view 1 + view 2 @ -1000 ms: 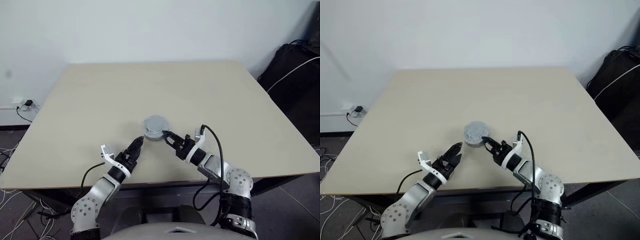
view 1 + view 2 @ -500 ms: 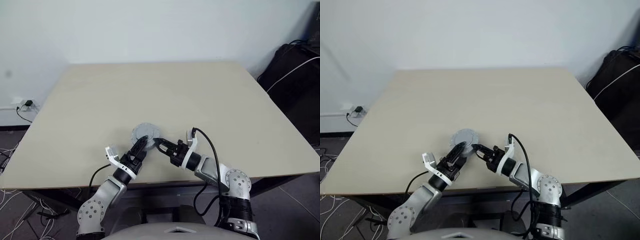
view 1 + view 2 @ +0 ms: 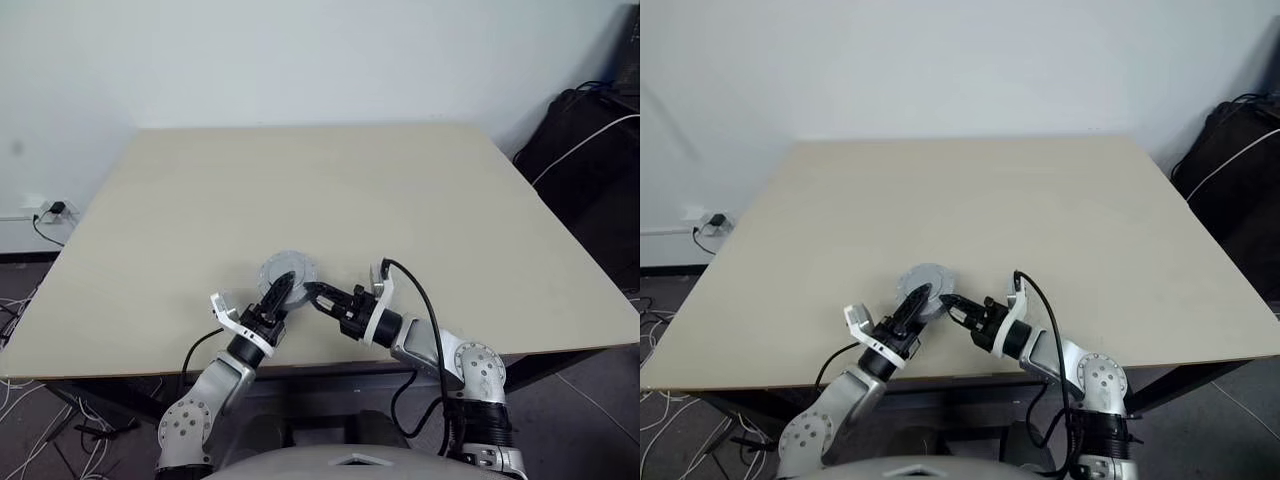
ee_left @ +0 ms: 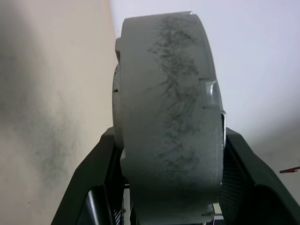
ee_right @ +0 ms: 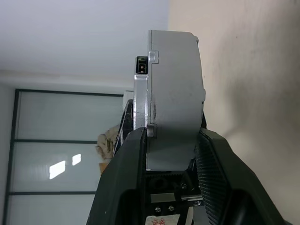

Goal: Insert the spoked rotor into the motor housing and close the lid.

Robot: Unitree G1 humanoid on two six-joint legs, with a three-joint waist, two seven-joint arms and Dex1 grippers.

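The motor housing point(image 3: 288, 274), a scuffed, round, grey casing with its lid on, is held above the near part of the table point(image 3: 300, 180). The left gripper point(image 3: 283, 291) and right gripper point(image 3: 311, 292) each clamp its rim. No legible markings.

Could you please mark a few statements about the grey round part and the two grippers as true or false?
1. Both grippers hold the grey round assembly. True.
2. The assembly lies flat on the table, untouched. False: it sits edge-on between the jaws of both grippers.
3. The right gripper is shut on the assembly's rim. True.
4. The left gripper hangs open, well clear of the assembly. False: its jaws flank the assembly on both sides.
5. A dark bag stands past the table's right edge. True.
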